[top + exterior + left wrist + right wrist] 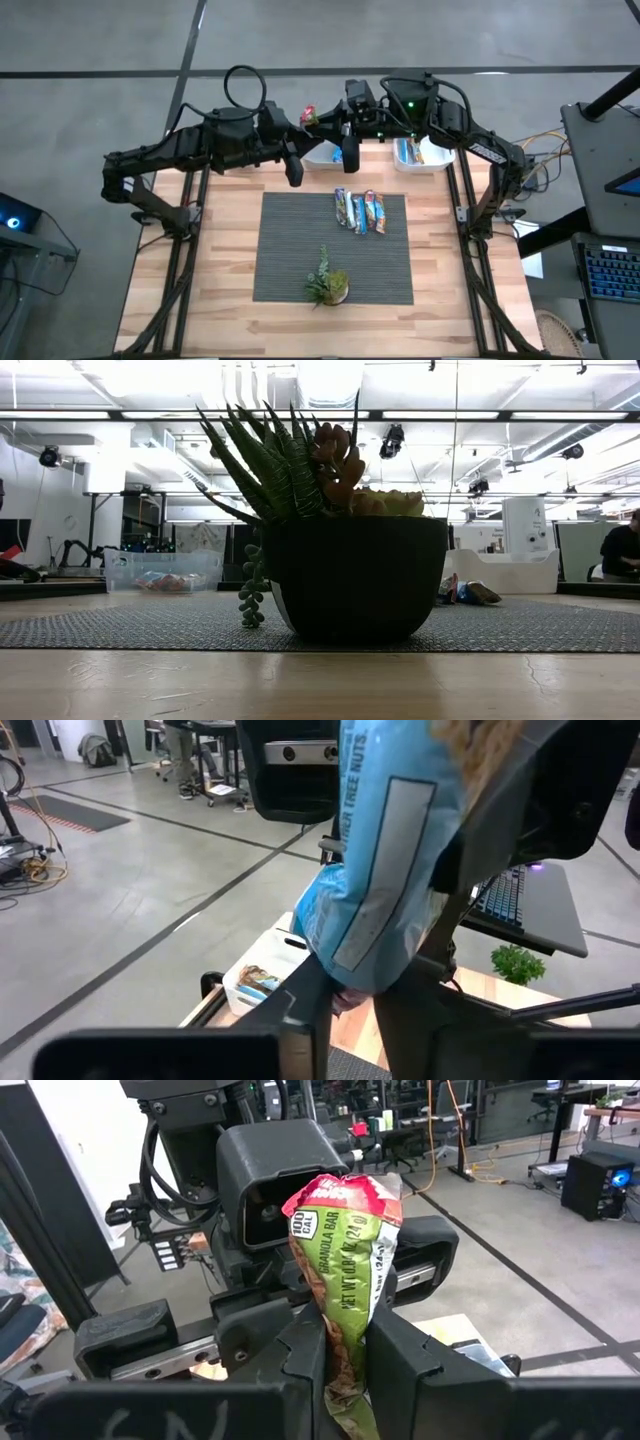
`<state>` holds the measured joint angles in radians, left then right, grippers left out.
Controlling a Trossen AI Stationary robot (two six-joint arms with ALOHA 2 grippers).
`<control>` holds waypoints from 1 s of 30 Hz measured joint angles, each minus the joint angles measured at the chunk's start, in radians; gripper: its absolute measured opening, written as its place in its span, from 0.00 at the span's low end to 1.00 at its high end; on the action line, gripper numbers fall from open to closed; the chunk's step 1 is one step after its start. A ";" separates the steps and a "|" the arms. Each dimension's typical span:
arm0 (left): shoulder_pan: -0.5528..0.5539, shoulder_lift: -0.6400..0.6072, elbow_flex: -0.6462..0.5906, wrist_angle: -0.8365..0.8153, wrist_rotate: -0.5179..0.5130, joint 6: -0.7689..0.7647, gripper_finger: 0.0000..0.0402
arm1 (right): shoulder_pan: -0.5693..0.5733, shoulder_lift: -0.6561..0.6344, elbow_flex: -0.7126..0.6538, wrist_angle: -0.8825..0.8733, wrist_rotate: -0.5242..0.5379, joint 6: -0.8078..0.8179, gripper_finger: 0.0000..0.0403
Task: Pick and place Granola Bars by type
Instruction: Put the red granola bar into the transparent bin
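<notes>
Two sets of fingers clamped on one bar at counter's (200, 260) twelve o'clock edge: left gripper (345, 1005) and right gripper (345, 1370) both on green-red bar (350, 1250). Five more bars (360, 211) on mat (290, 250), one o'clock of plant (327, 283).

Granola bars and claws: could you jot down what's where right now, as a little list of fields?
left claw: shut on a green and red bar, held up above the table's far edge
right claw: shut on the same green and red bar
loose bars: a short row on the grey mat
far bins: two white bins, bars inside
plant: near edge of mat
</notes>
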<state>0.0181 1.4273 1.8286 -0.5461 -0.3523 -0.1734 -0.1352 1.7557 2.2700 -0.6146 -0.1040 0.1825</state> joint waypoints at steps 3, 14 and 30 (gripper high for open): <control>0.000 0.000 0.000 0.000 0.000 0.000 0.11 | 0.000 0.000 0.000 -0.001 0.000 0.000 0.12; 0.000 0.000 0.000 -0.001 0.000 -0.008 0.11 | 0.000 0.000 0.000 -0.004 0.000 0.005 0.15; 0.000 -0.001 0.000 0.001 0.000 -0.007 0.11 | 0.000 -0.054 0.000 -0.005 0.011 -0.033 0.53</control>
<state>0.0181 1.4261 1.8286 -0.5447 -0.3523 -0.1799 -0.1356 1.7020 2.2702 -0.6199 -0.0931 0.1493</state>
